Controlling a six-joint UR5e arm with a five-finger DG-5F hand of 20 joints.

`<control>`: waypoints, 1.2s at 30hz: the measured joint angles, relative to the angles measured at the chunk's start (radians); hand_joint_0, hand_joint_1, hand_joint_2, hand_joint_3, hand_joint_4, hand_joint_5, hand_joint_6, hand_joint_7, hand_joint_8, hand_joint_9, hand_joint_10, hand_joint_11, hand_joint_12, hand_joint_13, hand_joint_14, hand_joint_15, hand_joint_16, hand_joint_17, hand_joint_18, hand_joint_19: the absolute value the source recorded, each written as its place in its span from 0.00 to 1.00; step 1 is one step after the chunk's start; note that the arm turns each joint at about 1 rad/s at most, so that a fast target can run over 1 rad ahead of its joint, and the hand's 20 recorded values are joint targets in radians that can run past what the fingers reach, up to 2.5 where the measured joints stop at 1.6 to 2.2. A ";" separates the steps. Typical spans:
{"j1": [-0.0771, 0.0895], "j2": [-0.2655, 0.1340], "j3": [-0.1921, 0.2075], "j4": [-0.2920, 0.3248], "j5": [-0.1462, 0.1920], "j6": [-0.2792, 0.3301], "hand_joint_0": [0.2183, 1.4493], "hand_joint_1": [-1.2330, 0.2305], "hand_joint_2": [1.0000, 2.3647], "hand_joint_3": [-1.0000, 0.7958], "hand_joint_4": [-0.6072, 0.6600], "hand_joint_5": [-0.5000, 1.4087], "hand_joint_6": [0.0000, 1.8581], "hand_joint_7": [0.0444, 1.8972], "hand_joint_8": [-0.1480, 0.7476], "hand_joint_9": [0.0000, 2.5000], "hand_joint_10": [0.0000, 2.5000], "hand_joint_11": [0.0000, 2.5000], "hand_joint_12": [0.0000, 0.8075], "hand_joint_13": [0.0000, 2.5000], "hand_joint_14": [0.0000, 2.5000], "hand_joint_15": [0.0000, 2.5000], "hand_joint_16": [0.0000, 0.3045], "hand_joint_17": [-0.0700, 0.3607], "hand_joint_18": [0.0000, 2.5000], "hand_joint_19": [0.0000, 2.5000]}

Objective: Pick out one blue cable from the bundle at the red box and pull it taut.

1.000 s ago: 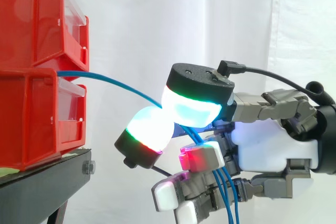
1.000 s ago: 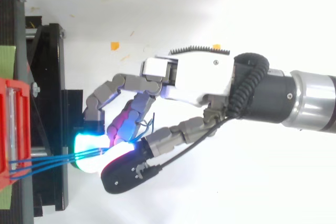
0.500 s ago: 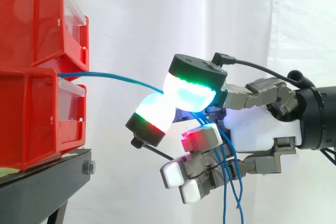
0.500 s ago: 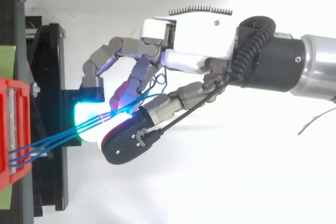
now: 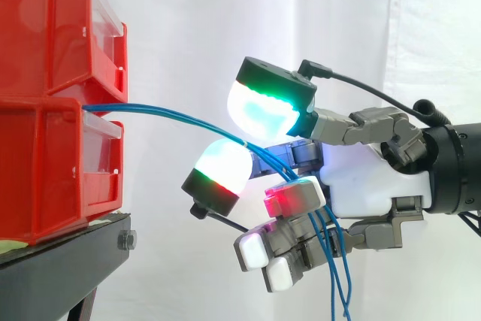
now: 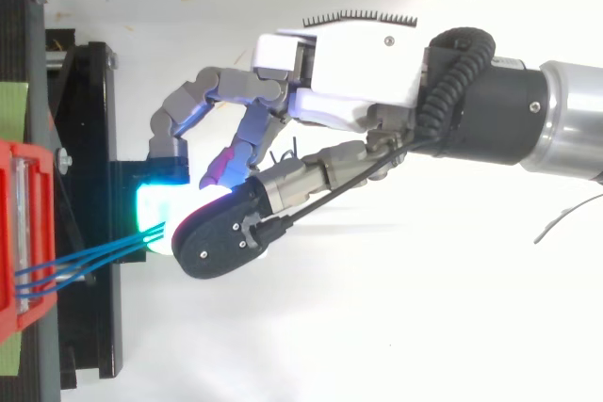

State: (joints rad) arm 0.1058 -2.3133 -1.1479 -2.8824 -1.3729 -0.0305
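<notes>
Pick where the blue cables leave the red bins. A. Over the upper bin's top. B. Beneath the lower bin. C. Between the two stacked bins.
C: the blue cables emerge at the seam where the upper red bin rests on the lower red bin.

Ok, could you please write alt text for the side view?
Blue cables run in a slack curve from the red bins at left to the robot hand at right, then hang down below it. A white curtain is behind.

Nothing to read here: no lettering, number or sign legible on the red bins or the hand.
</notes>
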 measured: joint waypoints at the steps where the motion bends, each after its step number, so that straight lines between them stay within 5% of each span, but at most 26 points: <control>1: 0.001 0.000 0.000 0.000 0.000 -0.001 0.32 0.35 0.01 0.35 0.51 0.20 0.50 0.48 0.49 0.53 0.01 0.41 0.39 0.40 0.01 0.18 0.13 0.37 0.34 0.22; 12: 0.004 0.000 0.002 0.000 0.001 -0.002 0.31 0.36 0.00 0.28 0.53 0.20 0.49 0.46 0.49 0.53 0.01 0.41 0.39 0.40 0.01 0.18 0.13 0.37 0.35 0.22; 22: 0.006 0.000 0.002 -0.004 0.002 0.002 0.38 0.24 0.02 0.45 0.42 0.20 0.51 0.56 0.49 0.53 0.01 0.42 0.38 0.41 0.01 0.18 0.13 0.37 0.36 0.22; 36: 0.006 0.000 0.002 -0.004 0.003 0.032 0.48 0.22 0.00 0.28 0.36 0.20 0.53 0.64 0.49 0.56 0.01 0.42 0.37 0.44 0.01 0.19 0.12 0.36 0.39 0.22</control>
State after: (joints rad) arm 0.1120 -2.3132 -1.1459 -2.8866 -1.3702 0.0015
